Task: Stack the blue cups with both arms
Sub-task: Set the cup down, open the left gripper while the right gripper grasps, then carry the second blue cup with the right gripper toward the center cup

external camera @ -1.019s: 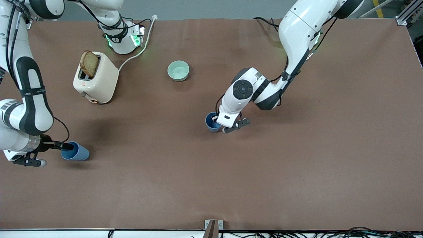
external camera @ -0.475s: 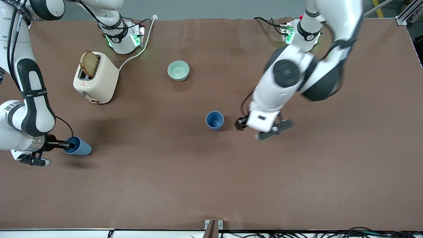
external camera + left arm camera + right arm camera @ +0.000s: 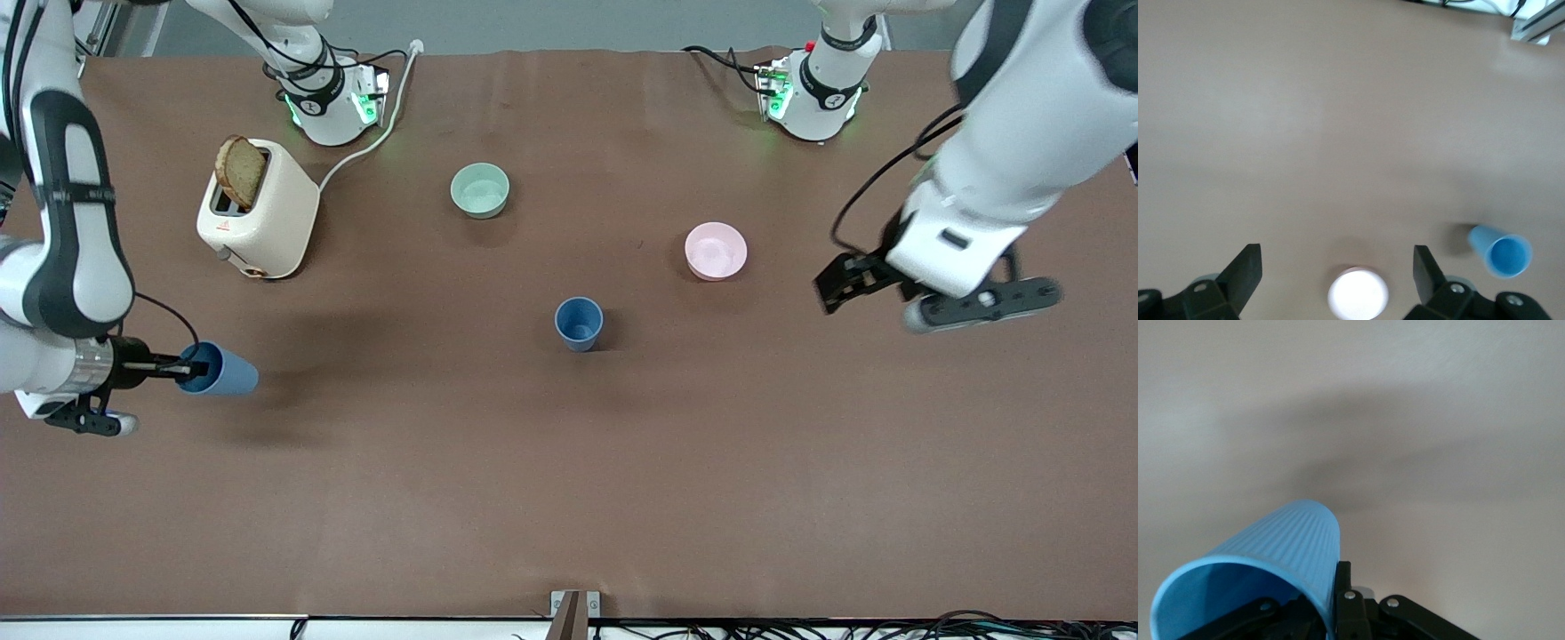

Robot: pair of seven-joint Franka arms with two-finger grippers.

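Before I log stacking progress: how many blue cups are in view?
2. One blue cup stands upright mid-table, near the pink bowl; the other cup is gripped by the right end effector.

place: robot lab | evidence: arm bases (image 3: 324, 111) bolted to brown-covered table (image 3: 569, 498), loose cables (image 3: 889, 622)

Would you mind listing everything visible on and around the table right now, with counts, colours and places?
blue cups: 2, blue; one upright mid-table, one tilted on its side in the right gripper at the right arm's end
mint-green bowl: 1, mint green; farther from the front camera than the upright cup
pink bowl: 1, pink; toward the left arm's end
toaster: 1, cream; near the right arm's base
bread slice: 1, brown; standing in the toaster
table: 1, brown
right gripper: black, shut on a cup's rim
left gripper: black, open, empty, over the table near the pink bowl
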